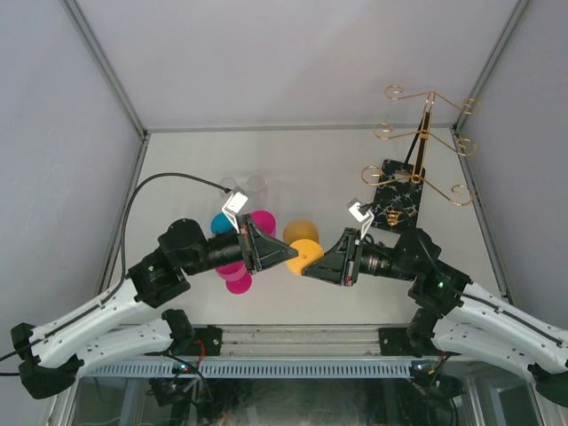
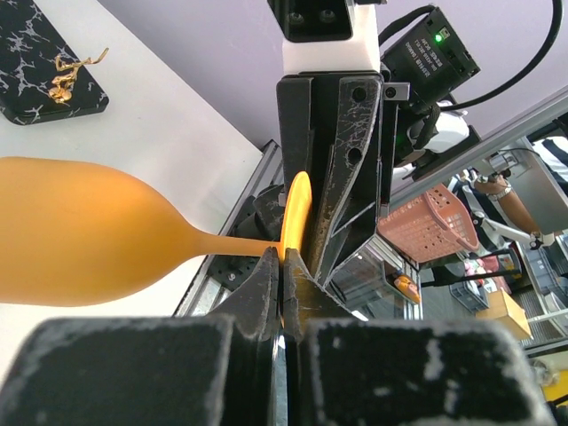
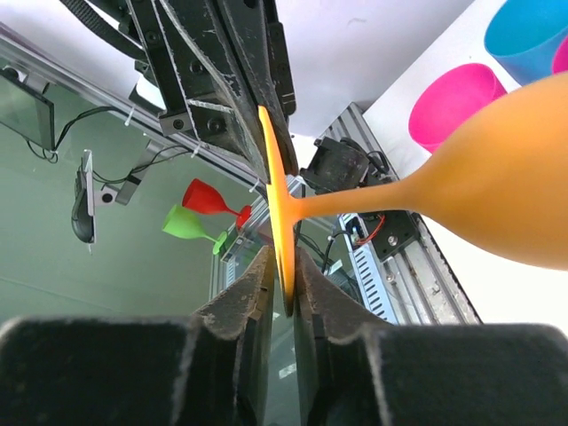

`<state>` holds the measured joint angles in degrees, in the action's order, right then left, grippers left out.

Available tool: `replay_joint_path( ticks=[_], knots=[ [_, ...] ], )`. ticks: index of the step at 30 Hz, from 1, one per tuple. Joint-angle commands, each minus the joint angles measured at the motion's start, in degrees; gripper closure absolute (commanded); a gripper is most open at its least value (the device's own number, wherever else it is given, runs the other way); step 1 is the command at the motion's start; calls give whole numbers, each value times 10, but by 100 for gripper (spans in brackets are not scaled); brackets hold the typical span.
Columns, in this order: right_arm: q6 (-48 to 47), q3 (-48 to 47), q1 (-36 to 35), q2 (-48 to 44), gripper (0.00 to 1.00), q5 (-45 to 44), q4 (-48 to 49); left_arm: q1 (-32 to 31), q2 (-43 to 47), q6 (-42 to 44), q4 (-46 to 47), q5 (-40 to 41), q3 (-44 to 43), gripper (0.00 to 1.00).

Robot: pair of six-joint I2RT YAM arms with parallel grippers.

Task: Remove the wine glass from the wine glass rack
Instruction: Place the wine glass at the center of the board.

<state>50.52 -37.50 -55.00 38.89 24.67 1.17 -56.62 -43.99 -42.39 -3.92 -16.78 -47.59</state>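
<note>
The orange wine glass [image 1: 303,232] is held level above the table, off the gold wire wine glass rack [image 1: 424,135], which stands on its black marbled base [image 1: 395,197] at the back right. My left gripper [image 1: 295,255] and right gripper [image 1: 311,266] meet tip to tip at the glass's foot. In the left wrist view the left gripper [image 2: 282,263] is shut on the rim of the foot disc [image 2: 296,213], with the bowl [image 2: 71,231] to the left. In the right wrist view the right gripper [image 3: 286,282] is slightly open around the same disc [image 3: 275,195]; the bowl [image 3: 506,186] is to the right.
Pink cups [image 1: 236,277], a blue cup [image 1: 222,222] and clear glasses [image 1: 245,186] cluster under the left arm; the pink cup [image 3: 453,102] and blue cup [image 3: 532,27] also show in the right wrist view. A red glass [image 3: 209,197] and a green glass [image 3: 188,226] lie below the table edge.
</note>
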Motion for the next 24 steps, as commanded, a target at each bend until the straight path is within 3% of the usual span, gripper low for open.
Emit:
replay_joint_path(
  ticks=[1, 4, 11, 14, 16, 19, 24],
  knots=[
    [3, -5, -5, 3, 85, -3, 64, -3, -1, 10, 21, -1, -1, 100],
    [-2, -5, -5, 4, 85, -6, 65, -3, 1, 9, 21, 3, 0, 100],
    [-7, -5, -5, 4, 100, 0, 70, -3, 1, 10, 21, -2, 2, 100],
    [-21, -5, -5, -2, 100, -6, 76, -3, 0, 17, 14, -3, 1, 93],
    [-39, -5, -6, -10, 100, -13, 74, -3, 3, 23, 6, 0, -2, 81],
    [-94, -5, -12, -27, 100, -46, 44, -3, 15, 36, -29, 34, -13, 52],
    [-234, -13, -50, -47, 100, -116, -24, -3, 59, 61, -106, 116, -35, 20]
  ],
)
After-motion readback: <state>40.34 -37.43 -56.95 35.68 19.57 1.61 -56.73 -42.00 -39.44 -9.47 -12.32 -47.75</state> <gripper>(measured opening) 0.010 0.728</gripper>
